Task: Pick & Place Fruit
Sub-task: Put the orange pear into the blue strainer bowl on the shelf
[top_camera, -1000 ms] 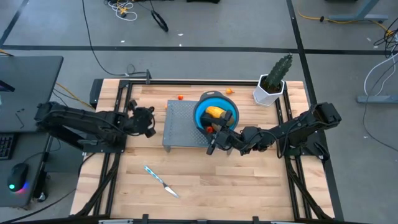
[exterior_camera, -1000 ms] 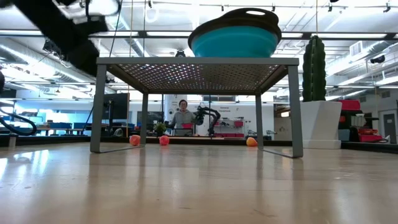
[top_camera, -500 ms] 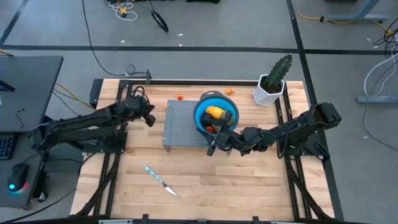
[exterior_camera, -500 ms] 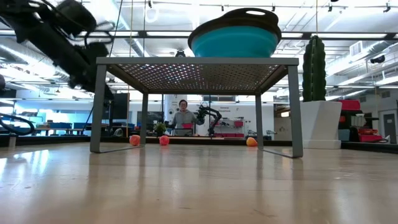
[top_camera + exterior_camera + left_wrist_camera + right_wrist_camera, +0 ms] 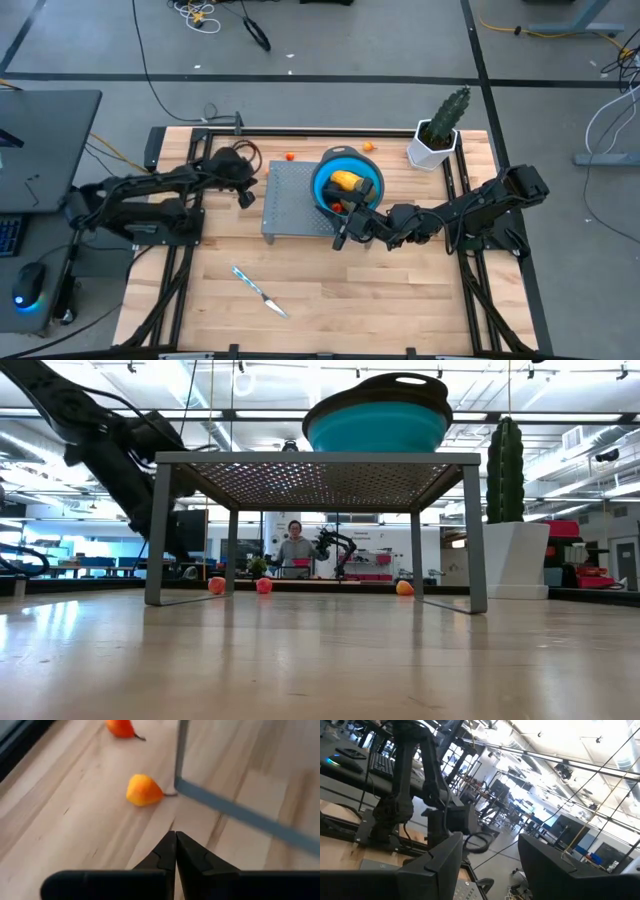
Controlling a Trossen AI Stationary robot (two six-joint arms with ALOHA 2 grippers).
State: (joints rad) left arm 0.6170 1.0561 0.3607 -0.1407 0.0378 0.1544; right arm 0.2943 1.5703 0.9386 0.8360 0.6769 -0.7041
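Two small orange fruit pieces (image 5: 143,790) are lying on the wooden surface (image 5: 330,290) at the far left corner of the gray mesh stand (image 5: 290,200), and the left gripper (image 5: 175,851) is hovering just near of them, jaws pressed closed and empty. On the stand, the blue bowl (image 5: 325,176) is holding a yellow-orange oval fruit (image 5: 346,181). The right gripper (image 5: 487,862) is waiting at the stand's near right edge, jaws spread open. Another orange piece (image 5: 368,147) is sitting beside the potted cactus (image 5: 440,130).
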